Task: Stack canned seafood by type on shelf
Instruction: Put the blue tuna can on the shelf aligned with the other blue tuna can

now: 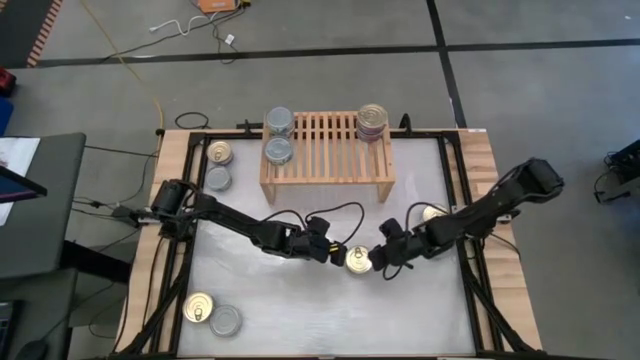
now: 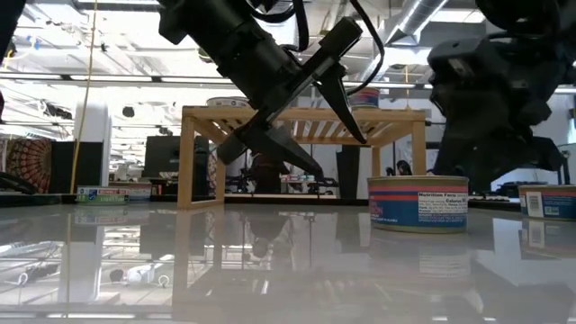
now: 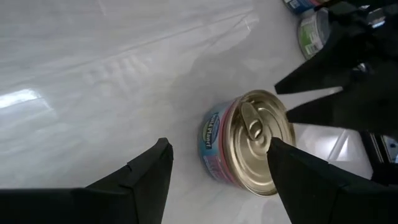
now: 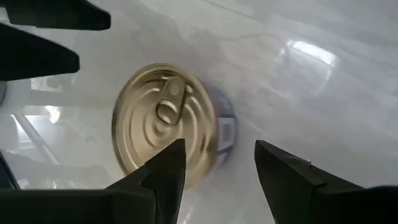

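Already, two stacks of tins and a single tin stand on the shelf (image 1: 326, 150); both open, empty grippers, left (image 1: 334, 252) and right (image 1: 384, 262), flank a gold-lidded tin (image 1: 358, 260); others wait.

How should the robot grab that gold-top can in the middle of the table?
Best guess: from above, fingers closing on opposite sides of its round wall. The gold-top can stands flat and low with its pull-tab lid up; the left gripper and right gripper flank it, both open.
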Action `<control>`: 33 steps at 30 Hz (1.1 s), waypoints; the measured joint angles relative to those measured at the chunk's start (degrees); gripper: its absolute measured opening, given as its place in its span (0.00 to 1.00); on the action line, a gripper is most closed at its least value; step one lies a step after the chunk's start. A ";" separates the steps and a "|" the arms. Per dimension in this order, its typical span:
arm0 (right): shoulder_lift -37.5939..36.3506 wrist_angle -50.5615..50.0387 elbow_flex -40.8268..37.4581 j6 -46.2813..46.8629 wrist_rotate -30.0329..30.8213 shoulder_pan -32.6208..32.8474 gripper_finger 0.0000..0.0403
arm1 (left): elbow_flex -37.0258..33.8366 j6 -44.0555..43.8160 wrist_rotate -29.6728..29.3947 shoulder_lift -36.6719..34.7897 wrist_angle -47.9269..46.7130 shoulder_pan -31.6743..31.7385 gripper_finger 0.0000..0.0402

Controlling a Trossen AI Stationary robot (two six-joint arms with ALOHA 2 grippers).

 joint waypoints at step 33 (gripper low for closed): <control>2.98 4.43 0.25 -2.96 0.13 -0.13 0.16 | -0.02 -0.41 1.44 0.00 -0.33 -0.63 0.63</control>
